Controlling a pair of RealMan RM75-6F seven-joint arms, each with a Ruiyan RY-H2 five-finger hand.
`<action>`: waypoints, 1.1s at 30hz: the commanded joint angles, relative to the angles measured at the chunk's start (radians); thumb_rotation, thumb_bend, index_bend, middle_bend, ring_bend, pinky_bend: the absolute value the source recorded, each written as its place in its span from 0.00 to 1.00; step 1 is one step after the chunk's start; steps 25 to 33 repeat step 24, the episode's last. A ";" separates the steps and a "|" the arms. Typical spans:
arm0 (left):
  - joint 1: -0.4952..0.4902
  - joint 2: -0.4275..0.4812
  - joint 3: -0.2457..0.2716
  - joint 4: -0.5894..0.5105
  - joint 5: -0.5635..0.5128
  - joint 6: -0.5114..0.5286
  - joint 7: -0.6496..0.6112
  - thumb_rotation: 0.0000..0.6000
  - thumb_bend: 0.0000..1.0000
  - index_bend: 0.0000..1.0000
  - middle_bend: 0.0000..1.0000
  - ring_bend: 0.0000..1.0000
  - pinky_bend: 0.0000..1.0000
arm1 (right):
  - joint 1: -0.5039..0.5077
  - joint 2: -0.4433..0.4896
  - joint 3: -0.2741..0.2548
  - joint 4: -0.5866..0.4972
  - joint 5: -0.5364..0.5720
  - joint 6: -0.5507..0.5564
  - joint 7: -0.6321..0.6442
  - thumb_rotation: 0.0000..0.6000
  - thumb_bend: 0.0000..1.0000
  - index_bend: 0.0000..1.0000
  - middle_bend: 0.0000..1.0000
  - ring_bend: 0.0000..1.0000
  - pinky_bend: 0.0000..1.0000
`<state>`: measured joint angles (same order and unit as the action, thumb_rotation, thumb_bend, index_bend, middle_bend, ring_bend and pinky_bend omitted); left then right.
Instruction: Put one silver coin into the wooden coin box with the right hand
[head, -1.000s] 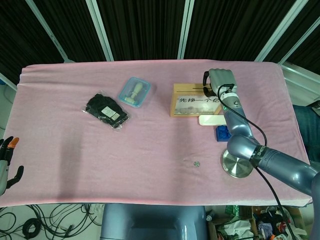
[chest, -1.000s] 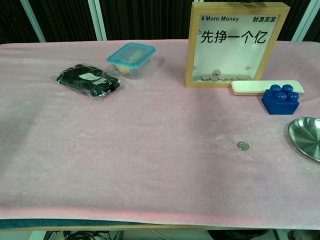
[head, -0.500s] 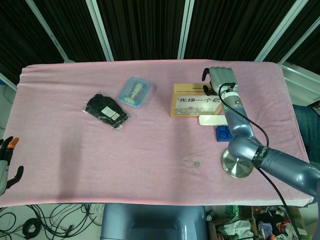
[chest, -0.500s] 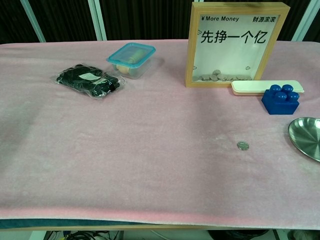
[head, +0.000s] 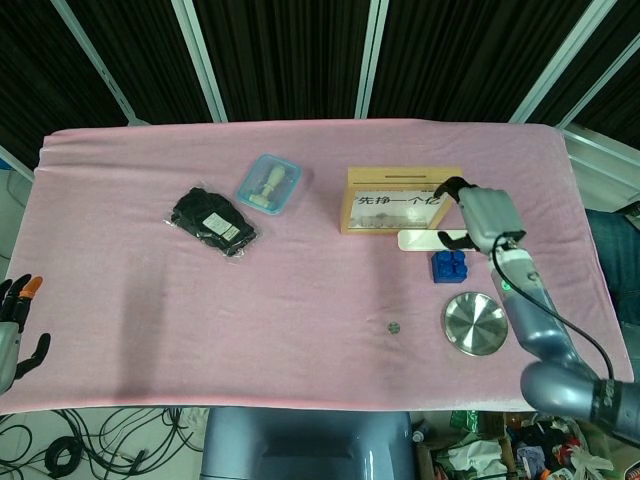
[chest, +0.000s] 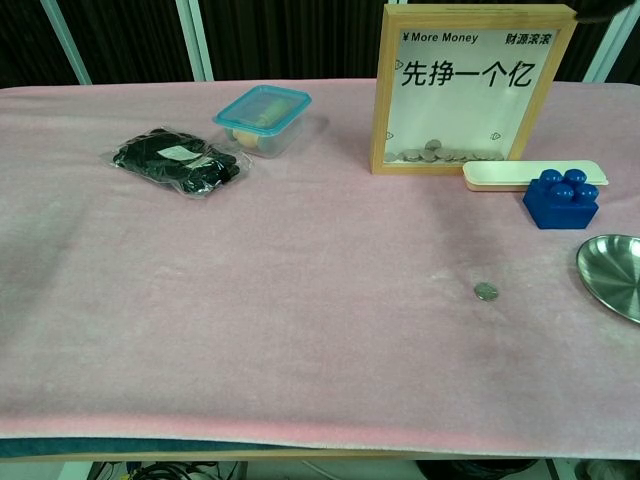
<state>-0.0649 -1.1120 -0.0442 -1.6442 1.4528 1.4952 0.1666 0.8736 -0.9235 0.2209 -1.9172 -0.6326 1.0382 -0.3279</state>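
Observation:
The wooden coin box (head: 398, 201) (chest: 474, 90) stands upright at the table's far middle, with several coins behind its clear front. One silver coin (head: 394, 326) (chest: 486, 291) lies alone on the pink cloth, nearer me. My right hand (head: 482, 215) hovers just right of the box, above its right end, fingers apart and nothing visible in them. Only a dark fingertip (chest: 602, 12) shows at the top right of the chest view. My left hand (head: 14, 330) hangs off the table's lower left edge, fingers spread, holding nothing.
A blue block (head: 449, 265) (chest: 562, 198) and a flat white case (head: 422, 240) (chest: 530, 173) sit right of the box. A steel dish (head: 476, 323) (chest: 612, 270) lies near the right front. A black packet (head: 212, 220) and a blue-lidded container (head: 268, 183) lie at the left.
My right hand has moved from above the box's top across to its right side, and its fingers have spread. The coin on the cloth and my left hand have not moved.

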 joint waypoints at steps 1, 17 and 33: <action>0.000 0.000 0.000 0.001 0.003 0.003 0.001 1.00 0.40 0.07 0.04 0.03 0.00 | -0.302 0.025 -0.168 -0.104 -0.409 0.323 0.102 1.00 0.22 0.28 0.15 0.29 0.33; 0.009 -0.008 0.005 0.010 0.059 0.053 0.000 1.00 0.40 0.07 0.04 0.03 0.00 | -0.675 -0.272 -0.345 0.280 -0.757 0.658 0.067 1.00 0.22 0.25 0.15 0.28 0.32; 0.007 -0.006 0.006 0.009 0.075 0.058 -0.017 1.00 0.40 0.07 0.04 0.03 0.00 | -0.695 -0.293 -0.315 0.329 -0.779 0.637 0.077 1.00 0.22 0.23 0.15 0.28 0.32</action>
